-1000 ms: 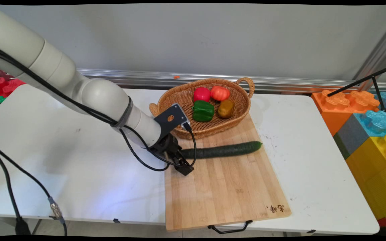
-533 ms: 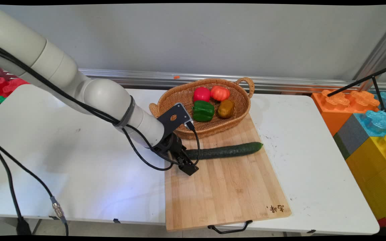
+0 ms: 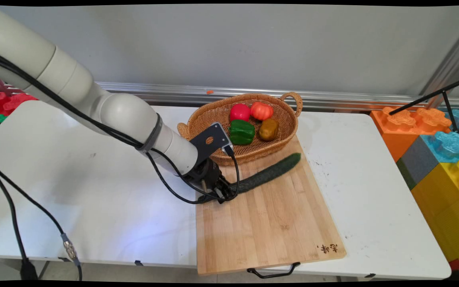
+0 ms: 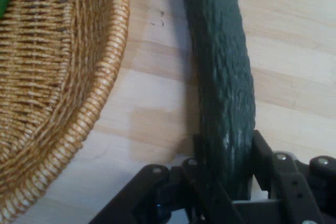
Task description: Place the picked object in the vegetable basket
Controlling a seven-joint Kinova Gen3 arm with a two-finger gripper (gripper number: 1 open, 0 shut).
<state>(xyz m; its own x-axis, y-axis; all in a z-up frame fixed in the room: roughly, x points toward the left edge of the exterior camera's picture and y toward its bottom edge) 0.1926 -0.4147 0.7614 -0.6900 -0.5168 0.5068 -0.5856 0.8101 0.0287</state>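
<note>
The end effector grips the cucumber by one end (far tip near the basket); lift slowly, squarely.

Wooden cutting board lies on the white bench, right of centre. Woven wicker basket sits at the board's far end, holding four toy vegetables. Long dark green cucumber lies on the board just in front of the basket, its left end between my fingers.
</note>
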